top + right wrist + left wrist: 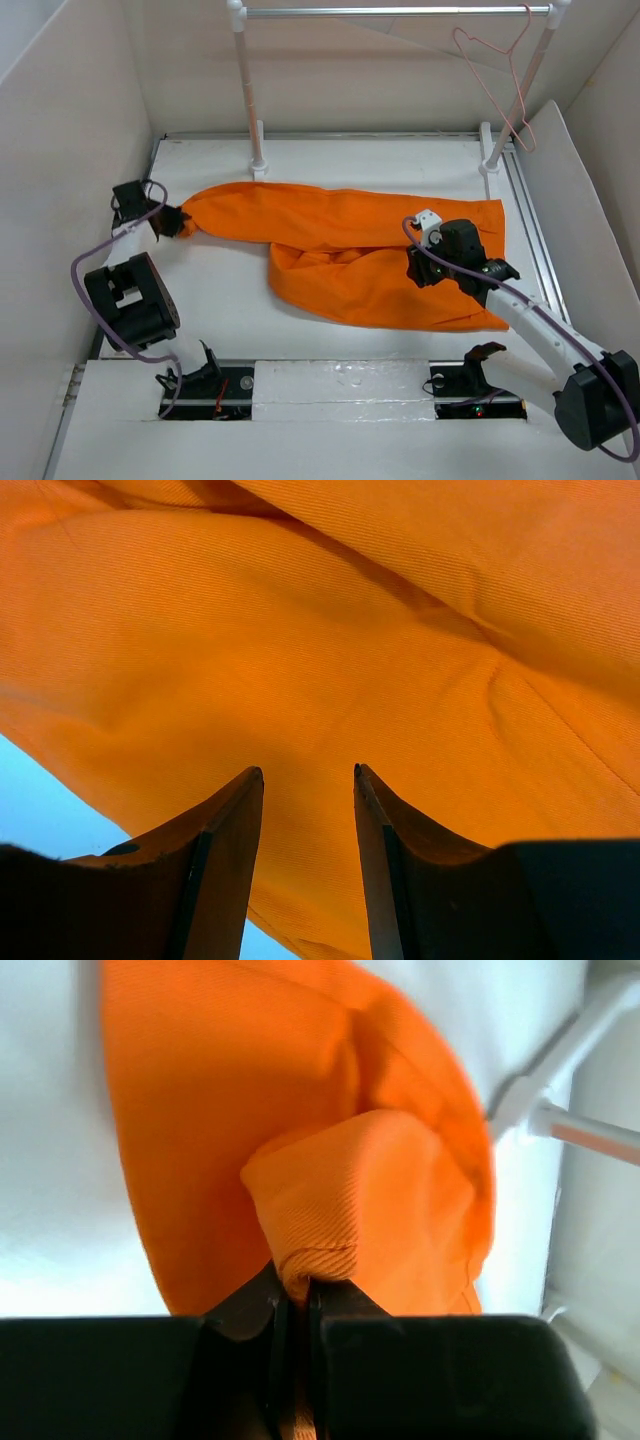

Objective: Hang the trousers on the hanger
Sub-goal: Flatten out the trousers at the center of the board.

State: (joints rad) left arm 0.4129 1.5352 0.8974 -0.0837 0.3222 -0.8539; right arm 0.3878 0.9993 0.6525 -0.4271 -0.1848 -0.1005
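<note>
- Nearest me, the right gripper [308,780]: jaws apart, poised over the orange trousers [350,260]. Cloth fills my wrist view, so I can't tell whether the tips touch it.
- Further out on the left, the left gripper [297,1295] is clamped on a bunched end of the trousers; the pinched edge disappears between the fingers.
- At the back, the hanger [514,90] hangs from the rail [390,12], thin and faint, well apart from the trousers.

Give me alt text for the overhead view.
Orange trousers lie across a white table; the left gripper pinches one end while the right gripper sits over them. A pink hanger hangs from the rail behind.
</note>
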